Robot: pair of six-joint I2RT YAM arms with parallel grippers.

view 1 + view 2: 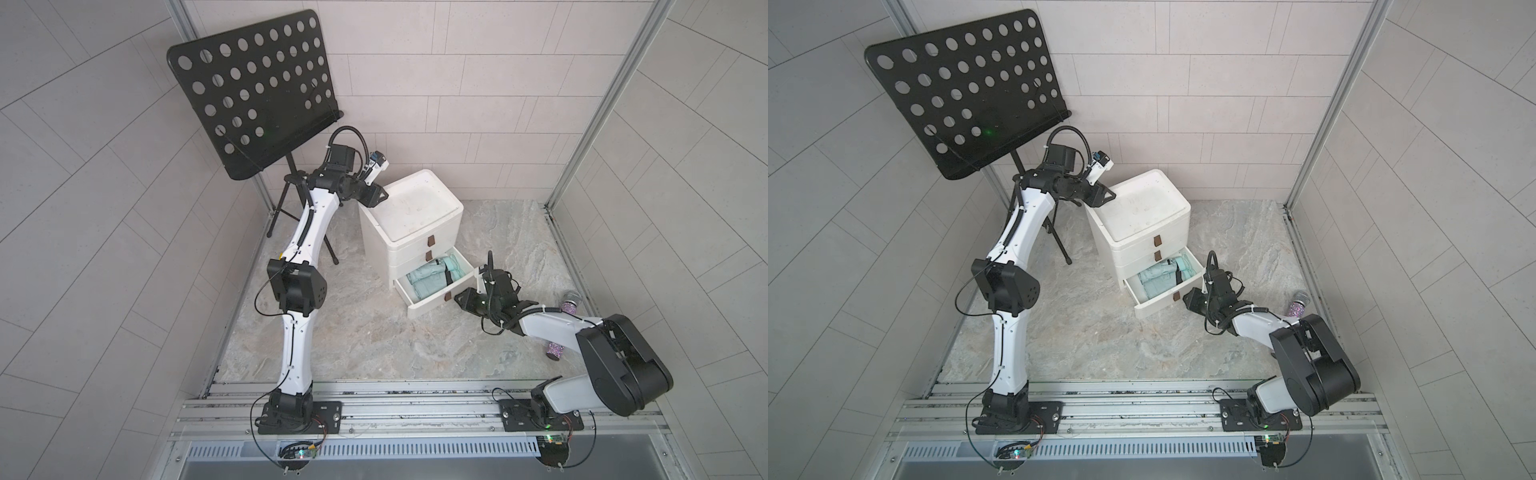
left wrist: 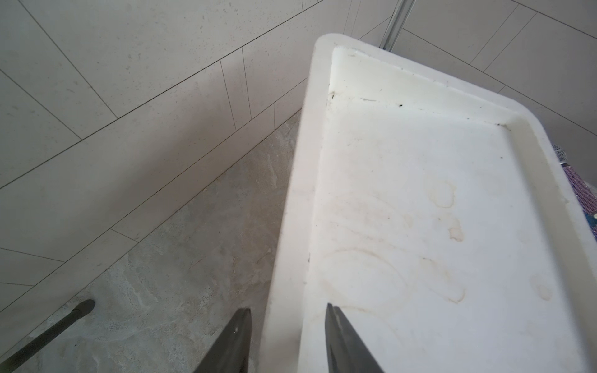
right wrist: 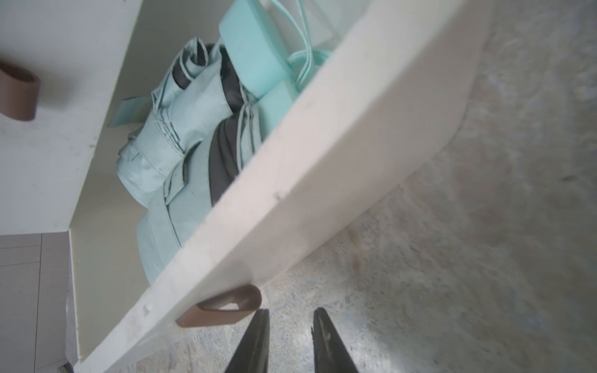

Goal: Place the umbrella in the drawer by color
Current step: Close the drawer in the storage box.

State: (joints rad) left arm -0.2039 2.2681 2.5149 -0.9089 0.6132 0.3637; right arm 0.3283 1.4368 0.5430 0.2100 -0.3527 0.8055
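A white three-drawer cabinet [image 1: 415, 208] [image 1: 1142, 208] stands on the floor, and its bottom drawer [image 1: 432, 305] [image 1: 1158, 307] [image 3: 323, 161] is pulled out. Folded mint-green umbrellas [image 1: 436, 276] [image 1: 1160, 276] [image 3: 168, 139] lie inside it. My right gripper [image 1: 457, 298] [image 1: 1185, 297] [image 3: 289, 311] hovers low just beside the drawer's brown loop handle [image 3: 226, 305], its jaws a little apart with only floor between them. My left gripper [image 1: 384, 194] [image 1: 1113, 193] [image 2: 287, 310] sits at the cabinet's back left corner, its fingers astride the top rim [image 2: 290, 226].
A black perforated music stand [image 1: 249, 91] [image 1: 963, 87] rises at the back left; one leg [image 2: 48, 332] rests near the cabinet. A purple glitter microphone [image 1: 569, 305] [image 1: 1298, 303] lies by the right wall, partly behind my right arm. The two upper drawers are shut.
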